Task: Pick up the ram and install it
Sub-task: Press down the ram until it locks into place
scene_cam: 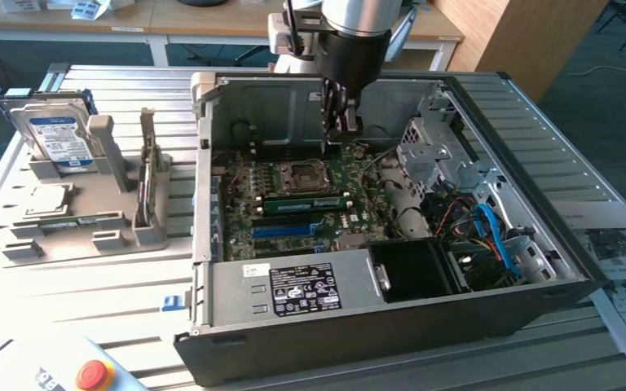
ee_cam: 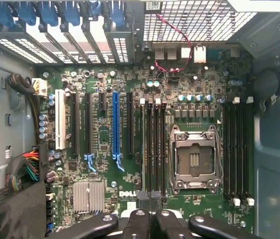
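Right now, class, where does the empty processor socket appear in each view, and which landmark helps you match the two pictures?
Exterior view: the processor socket sits on the motherboard, just under the gripper in the picture.
Wrist view: the processor socket lies between two banks of black memory slots.
Shared landmark: the long blue expansion slot.

We count one open computer case [scene_cam: 400, 326], one hard drive [scene_cam: 58, 134] and one motherboard [ee_cam: 144, 149]. Its empty processor socket [ee_cam: 194, 159] is one; flanking memory slots look like eight.
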`<action>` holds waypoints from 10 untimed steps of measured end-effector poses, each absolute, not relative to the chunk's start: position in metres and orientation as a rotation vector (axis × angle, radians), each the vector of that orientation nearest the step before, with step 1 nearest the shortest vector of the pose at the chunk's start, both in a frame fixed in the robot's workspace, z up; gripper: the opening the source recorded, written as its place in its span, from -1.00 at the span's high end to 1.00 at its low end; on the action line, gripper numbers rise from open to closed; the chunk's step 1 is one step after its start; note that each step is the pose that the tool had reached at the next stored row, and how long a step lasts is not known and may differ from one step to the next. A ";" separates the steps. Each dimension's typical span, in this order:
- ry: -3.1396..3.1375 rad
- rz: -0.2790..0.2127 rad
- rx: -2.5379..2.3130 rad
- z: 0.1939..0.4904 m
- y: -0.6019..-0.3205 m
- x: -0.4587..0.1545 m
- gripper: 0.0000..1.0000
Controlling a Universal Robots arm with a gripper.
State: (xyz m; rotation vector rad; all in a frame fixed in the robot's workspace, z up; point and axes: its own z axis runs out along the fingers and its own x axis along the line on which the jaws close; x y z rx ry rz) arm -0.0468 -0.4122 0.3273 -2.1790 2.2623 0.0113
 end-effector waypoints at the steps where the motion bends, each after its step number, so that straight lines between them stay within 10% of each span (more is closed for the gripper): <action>1: 2.262 0.011 -2.179 0.327 -0.412 -0.047 0.80; 10: 2.262 0.011 -2.179 0.327 -0.412 -0.047 0.80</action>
